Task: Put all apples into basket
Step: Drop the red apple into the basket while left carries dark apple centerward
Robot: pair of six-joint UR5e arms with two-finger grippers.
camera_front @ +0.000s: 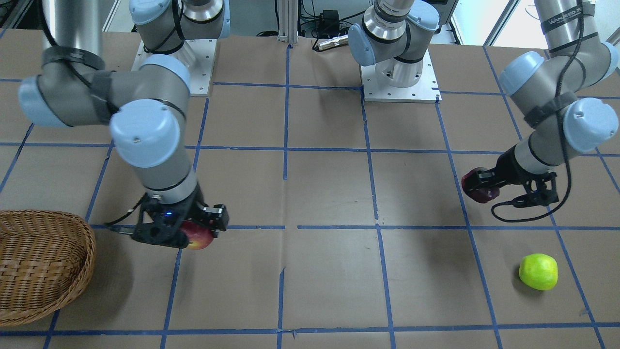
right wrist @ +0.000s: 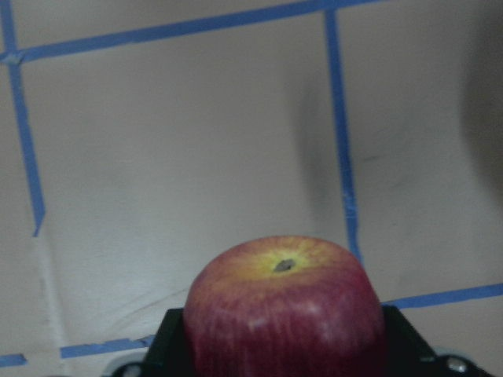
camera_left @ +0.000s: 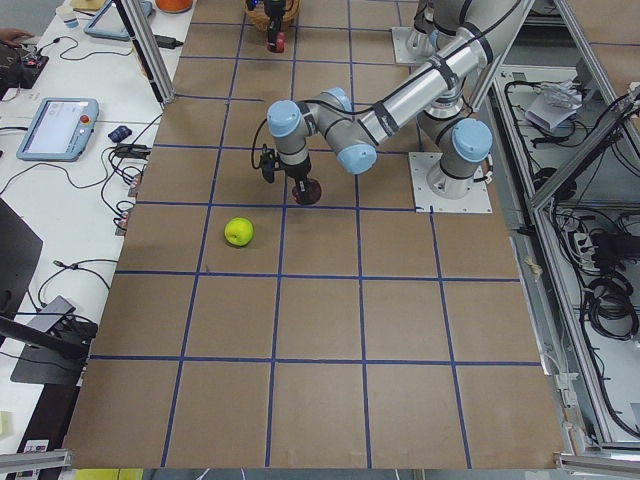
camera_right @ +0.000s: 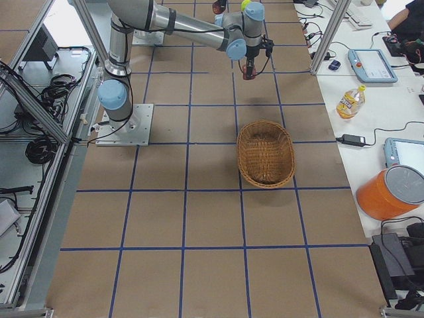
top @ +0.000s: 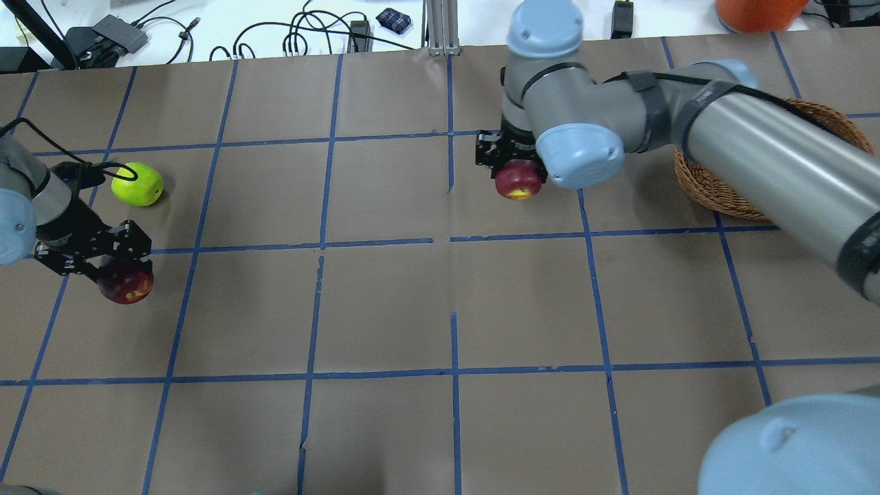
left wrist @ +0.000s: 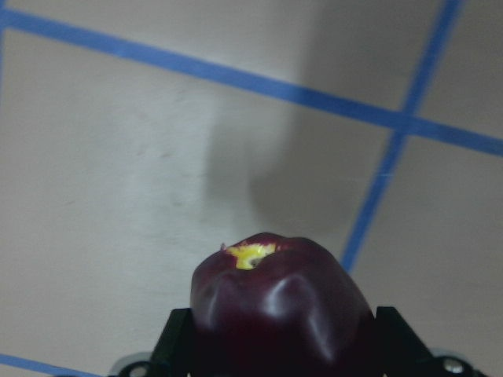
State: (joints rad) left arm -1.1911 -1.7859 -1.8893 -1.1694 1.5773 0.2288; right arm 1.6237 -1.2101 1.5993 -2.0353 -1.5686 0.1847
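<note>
The right arm's fingers (right wrist: 171, 349) are clenched round the red apple (right wrist: 284, 310), held clear of the counter (camera_front: 329, 271) and near the wicker basket (camera_front: 58, 276), which looks empty, presumably ready to carry it over. At the far left end, the left arm's fingers (left wrist: 177, 345) grasp the maroon apple (left wrist: 275, 306) likewise. The lime-green apple (camera_front: 538, 272) lies loose near it, waiting for a free arm

The red apple (top: 519, 180), yellowish at one end, is held clear of the surface in the right gripper (right wrist: 284, 345), near the oval wicker basket (camera_front: 82, 271). The dark maroon apple (top: 126, 286) is held in the left gripper (left wrist: 275, 342). The lime-green apple (camera_front: 538, 272) is left resting on the surface nearby.
</note>
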